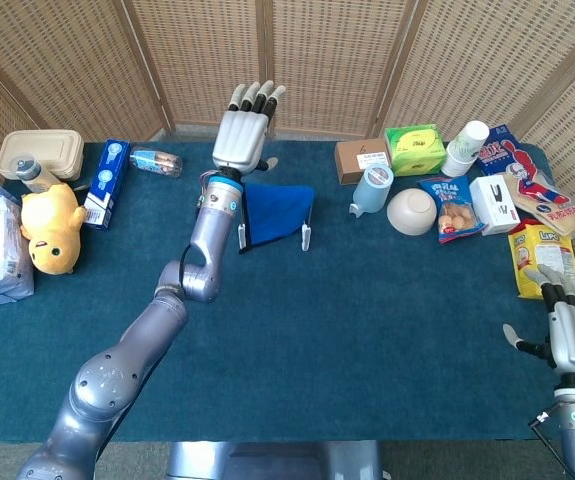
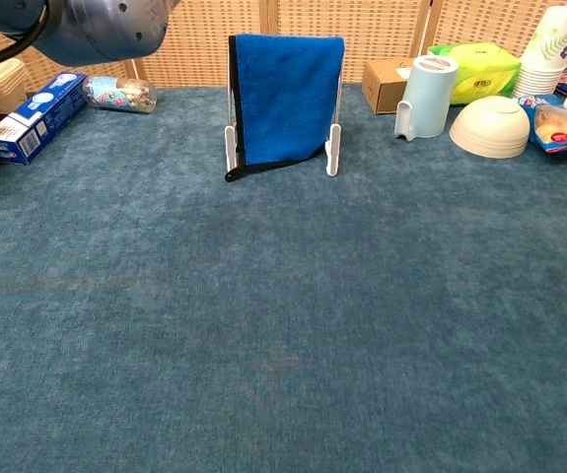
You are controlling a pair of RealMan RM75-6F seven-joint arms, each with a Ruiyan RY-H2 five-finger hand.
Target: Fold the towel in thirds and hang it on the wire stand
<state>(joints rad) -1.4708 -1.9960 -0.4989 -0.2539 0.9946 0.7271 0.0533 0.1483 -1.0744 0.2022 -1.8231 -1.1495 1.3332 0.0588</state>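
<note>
Hanging over the top bar of the wire stand (image 2: 333,148): one blue towel (image 2: 285,94), folded, draped so both sides fall between the stand's white feet; the lower left corner trails lowest, to the table (image 2: 283,325). Placement judged complete for the task, the fold bearing its own weight on the bar with nothing holding it.

Left hand (image 1: 242,128): raised above and just behind the stand in the head view, fingers straight and spread, palm turned away, holding nothing and touching neither towel nor stand. Judged a release posture, clear of the cloth so as not to drag it off.

Right hand (image 1: 571,338): low at the near right edge of the table, fingers extended and apart, empty, well apart from the stand, beside a yellow snack bag (image 1: 545,258).
</note>
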